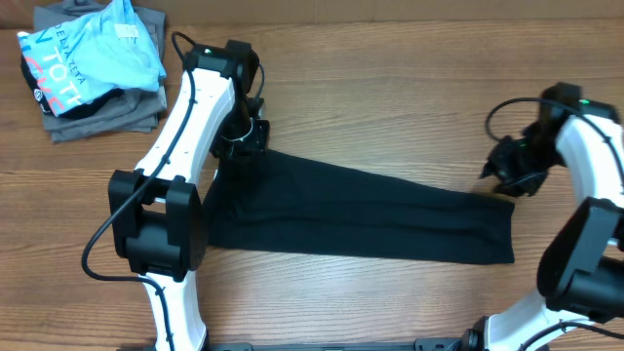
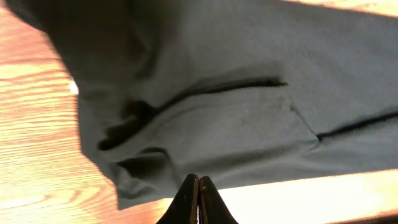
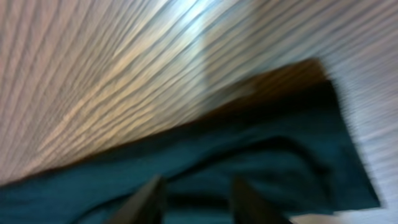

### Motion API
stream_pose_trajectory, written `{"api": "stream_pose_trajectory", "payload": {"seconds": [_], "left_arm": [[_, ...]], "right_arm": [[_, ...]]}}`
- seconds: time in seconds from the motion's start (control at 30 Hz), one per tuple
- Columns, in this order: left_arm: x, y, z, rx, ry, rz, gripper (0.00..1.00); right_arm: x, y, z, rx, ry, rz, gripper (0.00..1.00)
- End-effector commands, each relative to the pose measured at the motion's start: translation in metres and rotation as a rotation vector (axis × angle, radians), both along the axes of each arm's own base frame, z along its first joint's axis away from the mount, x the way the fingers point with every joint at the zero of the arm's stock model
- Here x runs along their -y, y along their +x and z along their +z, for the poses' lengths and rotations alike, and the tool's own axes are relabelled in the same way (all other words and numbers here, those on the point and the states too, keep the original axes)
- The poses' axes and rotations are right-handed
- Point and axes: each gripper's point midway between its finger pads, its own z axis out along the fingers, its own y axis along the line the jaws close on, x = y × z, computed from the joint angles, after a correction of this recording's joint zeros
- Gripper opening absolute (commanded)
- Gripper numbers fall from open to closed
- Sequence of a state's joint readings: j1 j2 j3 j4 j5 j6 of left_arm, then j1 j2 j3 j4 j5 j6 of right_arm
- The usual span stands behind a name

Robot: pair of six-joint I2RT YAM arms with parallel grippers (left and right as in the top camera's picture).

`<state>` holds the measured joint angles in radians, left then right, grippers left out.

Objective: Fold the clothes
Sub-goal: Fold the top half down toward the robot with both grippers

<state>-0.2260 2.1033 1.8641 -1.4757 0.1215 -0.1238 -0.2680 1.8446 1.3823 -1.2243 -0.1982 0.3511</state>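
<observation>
The clothes, a black T-shirt [image 1: 361, 210], lie on the wooden table folded into a long strip that runs from the left arm to the right arm. My left gripper [image 1: 244, 136] hovers over the strip's upper left end. In the left wrist view its jaws [image 2: 199, 182] are pressed together at the hem of the shirt [image 2: 249, 93], with no fabric visible between them. My right gripper [image 1: 507, 175] is at the strip's right end. In the blurred right wrist view its fingers [image 3: 199, 183] stand apart over the dark cloth [image 3: 261, 155], holding nothing.
A light blue shirt with lettering [image 1: 93, 58] lies on folded grey garments [image 1: 112, 115] at the table's back left corner. Bare wood [image 1: 390, 88] stretches behind the strip and in front of it.
</observation>
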Motion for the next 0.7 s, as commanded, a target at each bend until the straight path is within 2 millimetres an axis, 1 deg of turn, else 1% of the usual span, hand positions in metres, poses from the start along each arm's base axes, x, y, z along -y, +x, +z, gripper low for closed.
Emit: {"api": "stream_pose_trajectory", "payload": {"seconds": [0.0,0.1,0.17,0.27,0.4,0.43,0.5,0.6,0.67], "left_arm": [[0.012,-0.014,-0.015,-0.069,-0.04,-0.01,0.04],[0.01,-0.022,-0.023,-0.103,-0.032,-0.009,0.04],[0.007,-0.03,-0.029,-0.131,-0.025,-0.006,0.04],[0.002,-0.042,-0.042,-0.174,-0.015,0.0,0.04],[0.001,-0.05,-0.071,-0.177,-0.022,0.007,0.04],[0.001,-0.052,-0.076,-0.181,-0.028,0.011,0.04],[-0.001,-0.058,-0.085,-0.196,-0.039,0.022,0.04],[-0.009,-0.065,-0.095,-0.213,-0.036,0.043,0.04],[-0.017,-0.068,-0.101,-0.222,-0.037,0.068,0.04]], "right_arm": [[-0.031,-0.001,-0.004,0.022,0.021,0.097,0.29],[-0.046,-0.003,-0.012,0.018,0.02,0.123,0.29],[-0.051,-0.006,-0.018,0.007,0.018,0.127,0.28],[-0.053,-0.013,-0.024,-0.014,0.015,0.132,0.28],[-0.053,-0.022,-0.032,-0.04,0.019,0.13,0.27],[-0.054,-0.024,-0.033,-0.046,0.021,0.13,0.27],[-0.054,-0.03,-0.038,-0.06,0.023,0.128,0.23],[-0.055,-0.036,-0.049,-0.069,0.023,0.113,0.17],[-0.056,-0.043,-0.06,-0.085,0.022,0.076,0.08]]}}
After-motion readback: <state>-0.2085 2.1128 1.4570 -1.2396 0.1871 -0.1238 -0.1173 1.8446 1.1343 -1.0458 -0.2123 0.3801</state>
